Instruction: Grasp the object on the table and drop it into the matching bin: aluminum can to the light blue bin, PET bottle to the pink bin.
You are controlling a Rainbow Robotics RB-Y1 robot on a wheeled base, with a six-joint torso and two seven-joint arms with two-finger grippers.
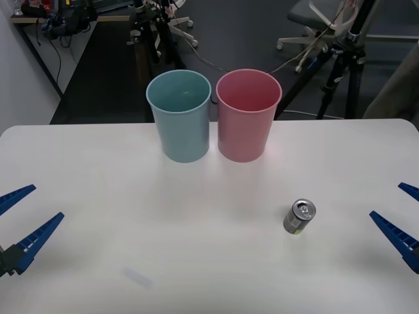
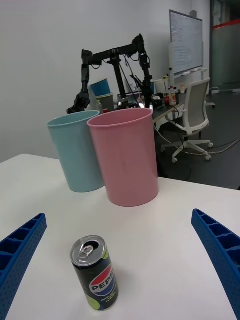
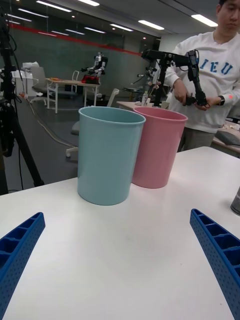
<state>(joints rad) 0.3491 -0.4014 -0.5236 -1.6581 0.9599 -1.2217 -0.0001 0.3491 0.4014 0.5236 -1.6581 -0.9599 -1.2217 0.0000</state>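
While both arms wait raised above the table's (image 1: 98,261) near corners, the left gripper (image 1: 18,222) sits at about eight o'clock in the front view, its blue ribbed fingers (image 3: 20,245) spread wide and holding nothing. Its wrist camera looks across bare white tabletop to the two bins.

At roughly eleven o'clock, toward the far edge, stands the light blue bin (image 1: 179,114), upright. Just beside it, at about one o'clock, stands the pink bin (image 1: 247,114), also upright; whether their walls touch cannot be told.

Nearer the robot, at about four o'clock, the aluminum can (image 1: 299,216) stands upright on the table, silver top and pull tab facing up, dark body printed with a Pepsi logo and green patches (image 2: 95,272). It is well apart from both bins, on the pink bin's side.

At the far right, around four o'clock, the right gripper (image 1: 400,222) has its fingers (image 2: 220,250) parted and unloaded; in its wrist view the can stands between them, untouched.
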